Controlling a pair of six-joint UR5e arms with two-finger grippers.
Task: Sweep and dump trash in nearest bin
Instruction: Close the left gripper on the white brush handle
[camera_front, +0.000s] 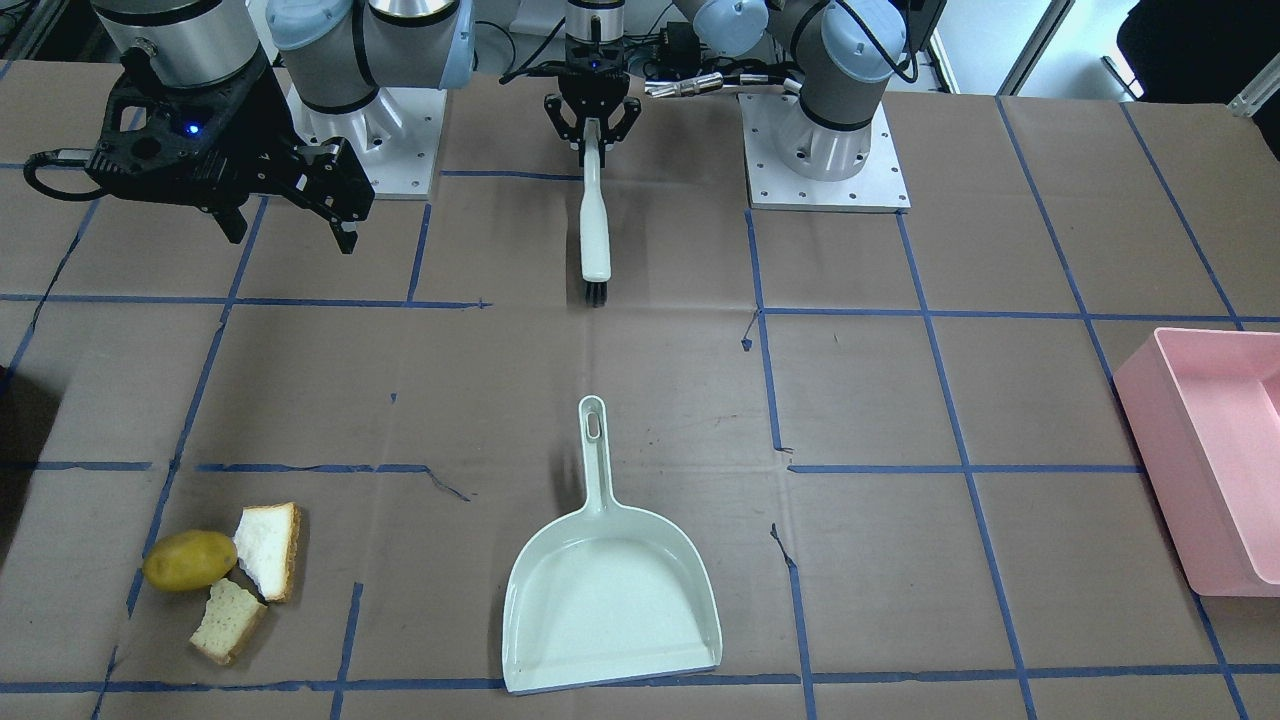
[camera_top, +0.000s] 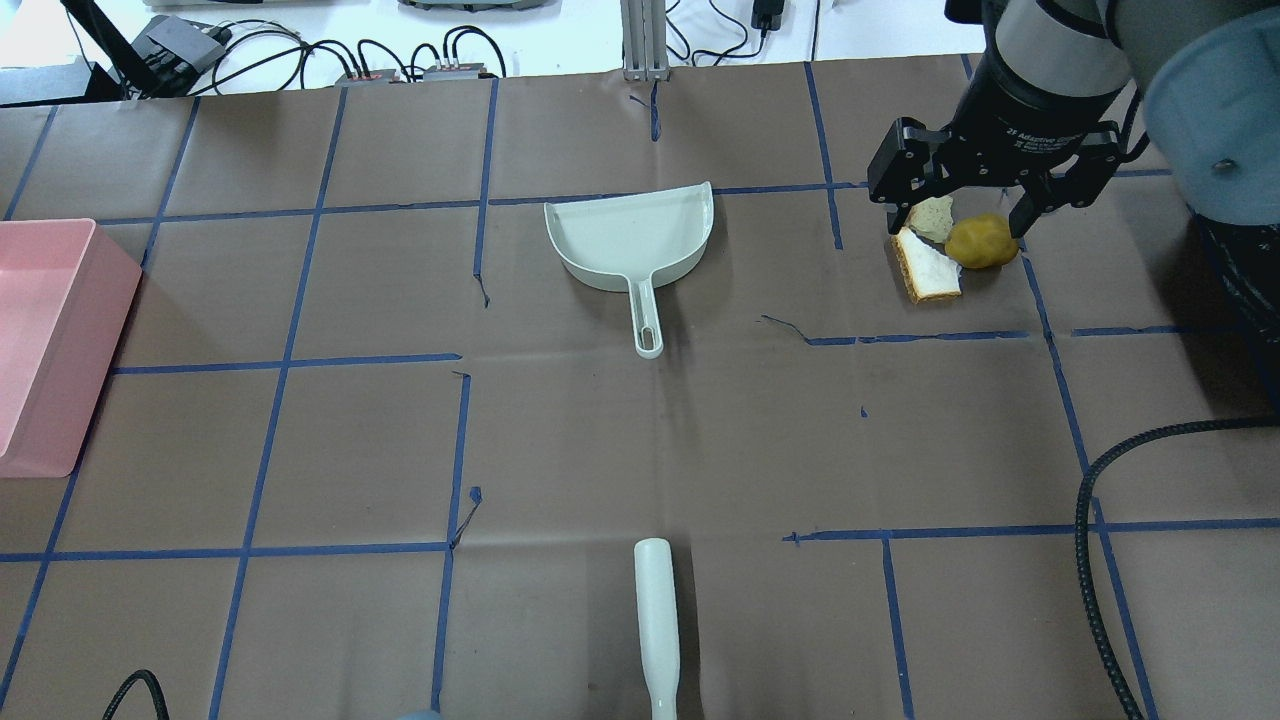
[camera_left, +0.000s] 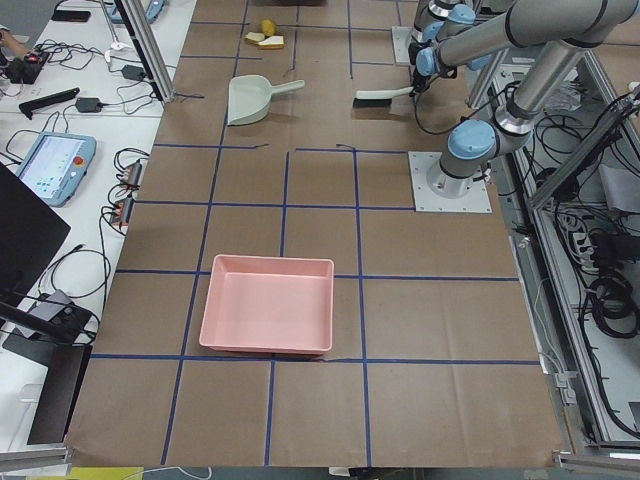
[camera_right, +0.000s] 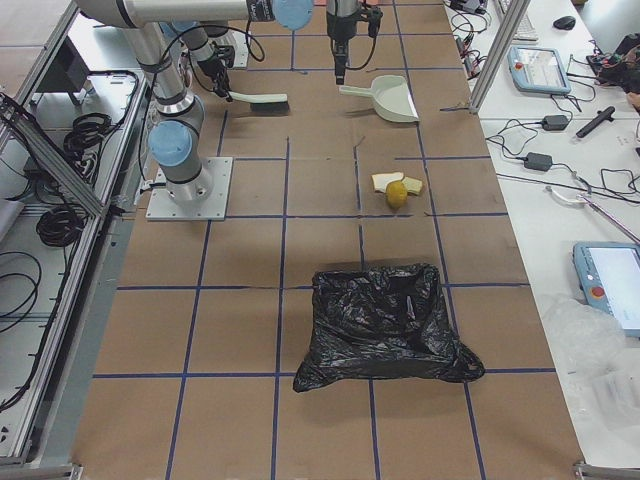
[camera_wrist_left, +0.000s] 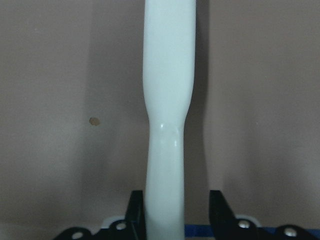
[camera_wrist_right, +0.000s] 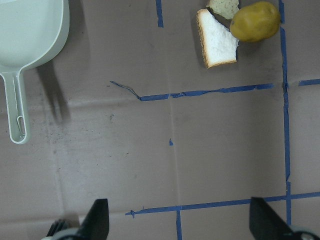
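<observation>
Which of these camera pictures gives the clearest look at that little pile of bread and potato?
The right wrist-mounted view: the potato and larger bread piece are close and sharp, though the smaller piece is cut off. The front-facing view shows all three unblocked. Overhead, the right gripper hides part of the pile. Both side views show it tiny.

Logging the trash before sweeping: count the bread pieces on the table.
2. One bread piece lies against the potato; the other bread piece lies just below them, nearer the table's edge. None looks hidden.

Silver arms, pale-blue joint caps, white screwed bases, black cabled right hand (camera_front: 335, 215).
</observation>
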